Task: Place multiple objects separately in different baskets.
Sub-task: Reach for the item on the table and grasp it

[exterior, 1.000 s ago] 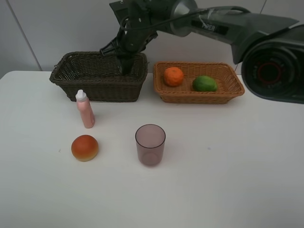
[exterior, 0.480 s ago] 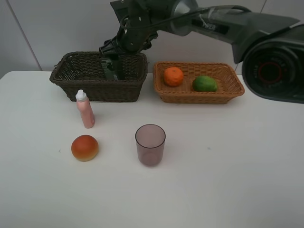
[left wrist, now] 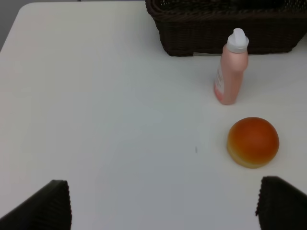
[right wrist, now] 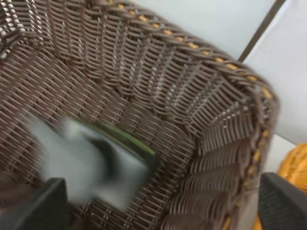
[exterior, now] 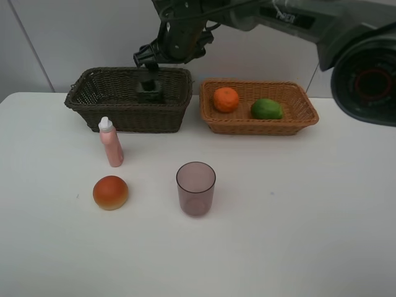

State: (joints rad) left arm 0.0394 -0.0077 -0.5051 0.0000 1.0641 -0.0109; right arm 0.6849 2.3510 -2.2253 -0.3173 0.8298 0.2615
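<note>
**Box in the dark basket, right jaws apart above it**

The right gripper (exterior: 148,60) hangs over the deep dark brown wicker basket (exterior: 117,116), and its jaws stand apart with nothing between them. The dark grey rectangular box (exterior: 149,91) is inside this basket, directly under the jaws and near the basket's right end. In the right wrist view the box (right wrist: 91,163) is only a blurred grey and green shape on the woven inside, apart from both jaws. I cannot tell if it rests on the basket floor.

The left gripper (left wrist: 163,208) is also wide open and holds nothing, above the white table (exterior: 297,216).

The orange (exterior: 226,99) and the green lime (exterior: 266,109) lie in the shallow light orange-tan wicker basket (exterior: 260,128). On the table stand the pink bottle with a white cap (exterior: 111,143) and the translucent purple cup (exterior: 195,189). The red-orange round bun (exterior: 111,192) lies near the bottle.
</note>
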